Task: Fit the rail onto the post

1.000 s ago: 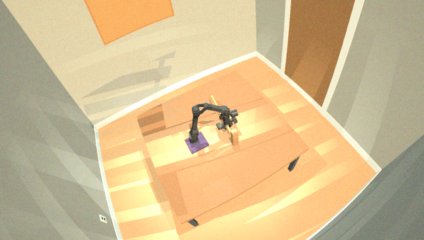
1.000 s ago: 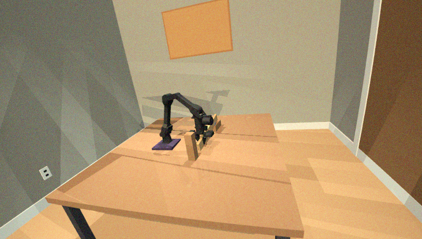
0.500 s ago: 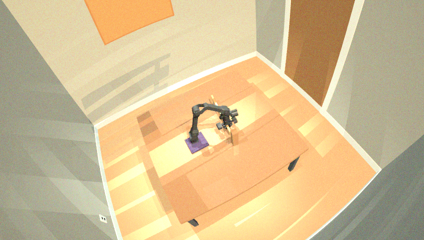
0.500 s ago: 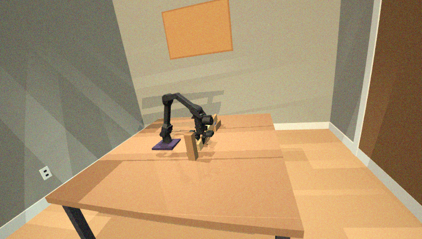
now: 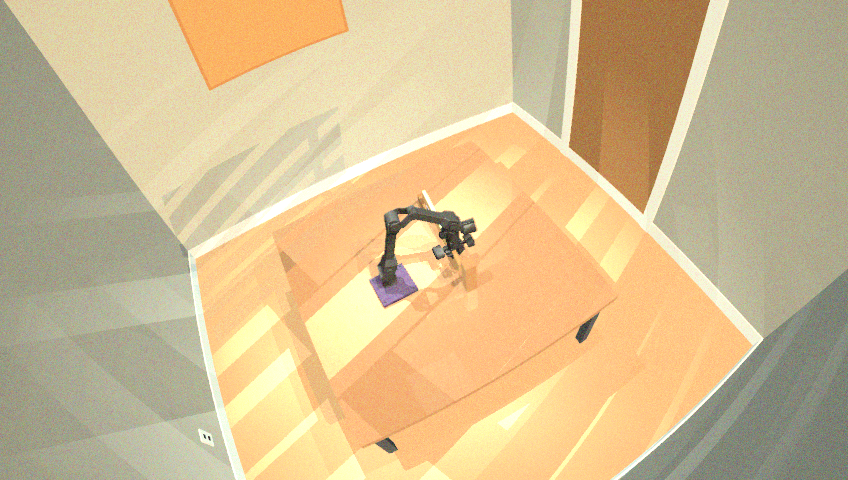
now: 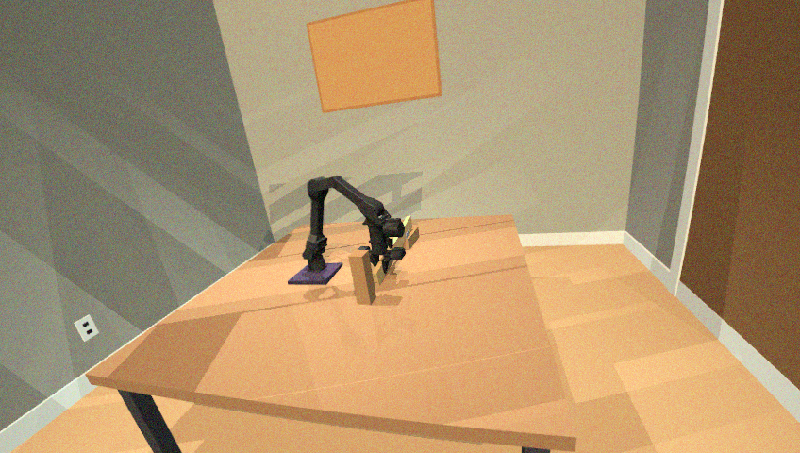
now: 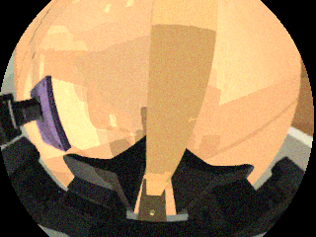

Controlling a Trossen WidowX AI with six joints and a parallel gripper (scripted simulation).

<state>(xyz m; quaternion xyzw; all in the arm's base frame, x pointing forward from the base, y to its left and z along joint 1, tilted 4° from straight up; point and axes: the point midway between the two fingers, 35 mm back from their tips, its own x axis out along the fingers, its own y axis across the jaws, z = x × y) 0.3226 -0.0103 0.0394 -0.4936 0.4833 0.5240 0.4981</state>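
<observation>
The long wooden rail (image 5: 430,201) (image 6: 379,275) (image 7: 181,79) runs back from beside the post to the low footboard block (image 6: 413,238). Its near end is low, close to the table; whether it touches the table is hard to tell. The wooden post (image 5: 470,275) (image 6: 362,278) stands upright just in front of that end. In the wrist view a narrow darker face with a small pale dot shows at the bottom centre; the pegs are not clear elsewhere. My gripper (image 6: 381,265) (image 7: 158,137) points down and is shut on the rail near its near end. The far bracket is too small to make out.
The arm's purple base plate (image 5: 393,286) (image 6: 314,274) (image 7: 50,116) sits to the left of the rail on the wooden table (image 5: 511,321) (image 6: 392,347). Striped shadows fall across the table and walls.
</observation>
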